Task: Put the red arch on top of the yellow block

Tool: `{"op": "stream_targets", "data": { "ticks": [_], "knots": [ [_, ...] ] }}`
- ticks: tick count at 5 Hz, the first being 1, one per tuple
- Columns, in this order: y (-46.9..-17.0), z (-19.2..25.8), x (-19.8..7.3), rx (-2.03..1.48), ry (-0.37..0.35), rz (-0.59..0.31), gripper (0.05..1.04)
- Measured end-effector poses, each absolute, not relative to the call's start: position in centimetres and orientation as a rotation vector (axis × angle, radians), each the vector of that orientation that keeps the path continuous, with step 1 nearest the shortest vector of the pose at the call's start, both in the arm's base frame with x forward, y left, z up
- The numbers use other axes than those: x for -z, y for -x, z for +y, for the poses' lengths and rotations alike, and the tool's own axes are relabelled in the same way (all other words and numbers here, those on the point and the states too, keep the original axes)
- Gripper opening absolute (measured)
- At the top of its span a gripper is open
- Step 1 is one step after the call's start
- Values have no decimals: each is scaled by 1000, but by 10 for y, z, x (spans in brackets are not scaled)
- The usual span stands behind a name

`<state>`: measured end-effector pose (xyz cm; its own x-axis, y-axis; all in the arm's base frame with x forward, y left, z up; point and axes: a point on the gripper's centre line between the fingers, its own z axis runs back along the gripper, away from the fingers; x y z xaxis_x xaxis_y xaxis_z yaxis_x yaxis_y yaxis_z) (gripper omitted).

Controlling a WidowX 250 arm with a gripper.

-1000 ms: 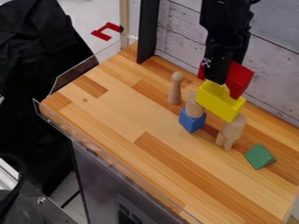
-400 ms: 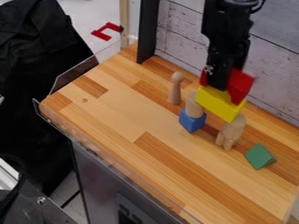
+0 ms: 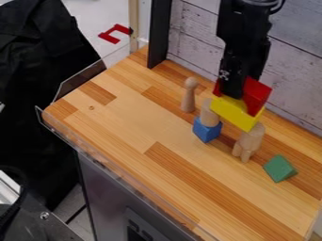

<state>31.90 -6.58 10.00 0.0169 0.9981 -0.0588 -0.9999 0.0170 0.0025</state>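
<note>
Red arch [image 3: 256, 96], lowered with claw [image 3: 233, 95] to the yellow block [image 3: 236, 114].
Claw: releasing the arch. Step: final placement, apparently; next, lift the claw away.

Middle of arch [image 3: 256, 94] hidden by gripper [image 3: 232, 92]

Much of the arch's far leg is also masked, so its contact with the yellow block [image 3: 235, 114] cannot be judged. The top of the thick wooden piece [image 3: 252, 136] is covered by the yellow block. The arm [image 3: 243, 33] is cut off by the top edge, the black cloth [image 3: 37, 94] by the left.
</note>
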Motion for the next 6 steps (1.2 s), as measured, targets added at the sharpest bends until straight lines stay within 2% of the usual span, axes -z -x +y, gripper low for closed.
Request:
{"op": "stream_targets", "data": {
  "ticks": [1, 2, 4, 5, 6],
  "knots": [
    [-320, -65, -100, -1564, 46, 41, 1003],
    [-319, -62, -100, -1571, 31, 32, 999],
    [-321, -56, -153, -1572, 125, -63, 999],
    [-305, -40, -172, -1705, 202, -199, 1000],
    [-284, -4, -167, -1724, 193, -113, 999]
  ]
}}
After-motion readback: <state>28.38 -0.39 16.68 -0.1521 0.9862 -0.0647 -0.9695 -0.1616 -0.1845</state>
